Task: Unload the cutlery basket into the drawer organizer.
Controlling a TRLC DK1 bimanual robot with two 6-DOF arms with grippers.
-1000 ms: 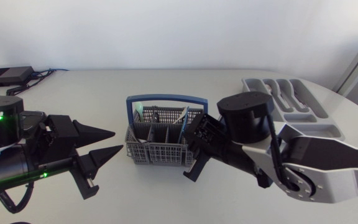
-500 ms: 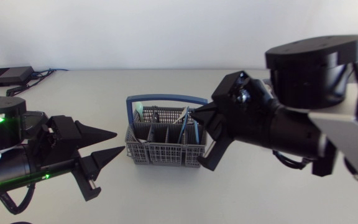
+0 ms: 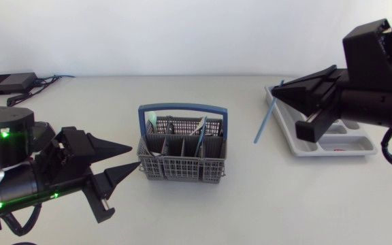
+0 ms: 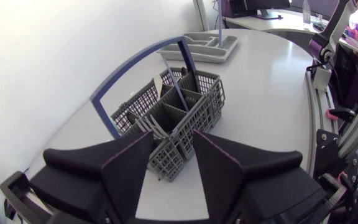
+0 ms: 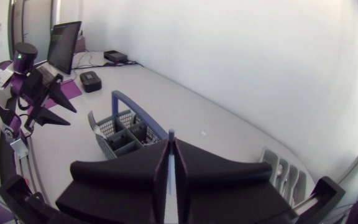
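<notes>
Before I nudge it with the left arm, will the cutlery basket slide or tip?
The cutlery basket probably slides: its base sits wide and flat on the table. It likely feels light, being open mesh with few pieces inside. Pushed high, at the blue handle, it might tilt.

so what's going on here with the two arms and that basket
The right gripper is shut on a thin blue utensil and holds it in the air, tilted, beside the side of the grey drawer organizer that faces the basket. It is not yet set in a compartment. The left gripper is open next to the cutlery basket at mid-table, touching nothing. Several pieces stand in the basket, so the unloading is not finished.
</notes>
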